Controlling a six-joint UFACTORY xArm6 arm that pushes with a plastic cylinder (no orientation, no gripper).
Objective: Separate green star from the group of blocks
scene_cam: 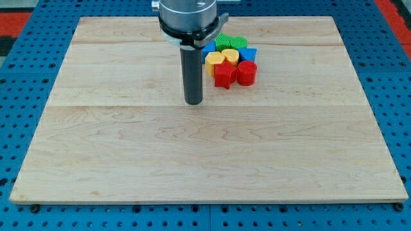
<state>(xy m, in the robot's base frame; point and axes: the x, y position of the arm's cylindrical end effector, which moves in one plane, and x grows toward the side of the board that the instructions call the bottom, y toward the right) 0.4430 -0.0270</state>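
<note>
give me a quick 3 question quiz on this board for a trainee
1. True or false: my tip is touching the cluster of small coloured blocks.
2. Which blocks sit nearest the view's bottom in the cluster? A) the two green blocks B) the red star-shaped block and the red rounded block C) the two blue blocks
3. Fill in: relative to my tip, the cluster lies toward the view's ____ and slightly up.

Key
1. False: bare light wooden board shows between them.
2. B
3. right; the green blocks sit at its far edge, their shapes hard to tell apart.
</note>
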